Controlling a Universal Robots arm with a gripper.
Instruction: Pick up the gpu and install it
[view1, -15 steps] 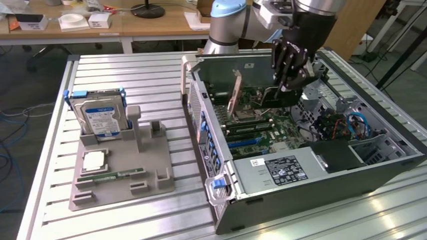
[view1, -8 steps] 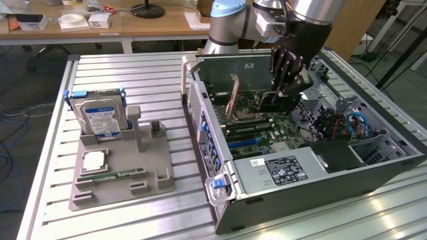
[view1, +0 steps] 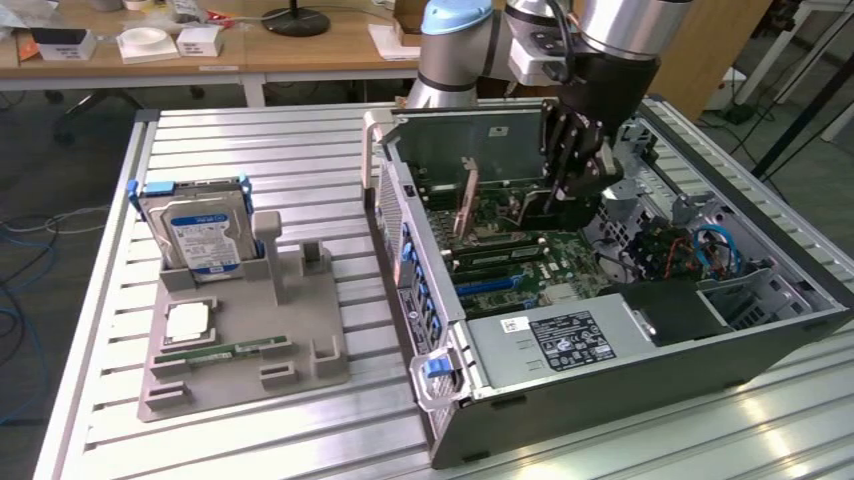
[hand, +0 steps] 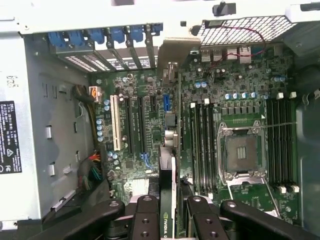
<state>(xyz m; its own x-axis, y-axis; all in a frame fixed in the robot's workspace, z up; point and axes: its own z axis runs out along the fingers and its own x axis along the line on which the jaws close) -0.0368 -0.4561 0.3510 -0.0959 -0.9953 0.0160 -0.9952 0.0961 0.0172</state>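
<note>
My gripper (view1: 571, 195) reaches down into the open computer case (view1: 747, 350), over the motherboard. In the wrist view the gpu (hand: 173, 150) appears edge-on as a thin card with a green logo. It runs from between my black fingers (hand: 147, 215) to its silver end bracket (hand: 172, 75) at the case's back wall. My gripper (hand: 170, 212) is shut on the card from both sides. The card stands on edge over the motherboard, between the black expansion slots (hand: 132, 125) and the memory slots (hand: 200, 145). Whether it is seated in a slot I cannot tell.
The bare processor socket (hand: 242, 152) lies beside the card. On the exterior view's left, a grey fixture (view1: 307, 330) holds a silver hard drive (view1: 200, 235), a processor chip (view1: 187, 320) and a green memory stick (view1: 220, 352). Blue slot latches (hand: 100, 37) line the case's back wall.
</note>
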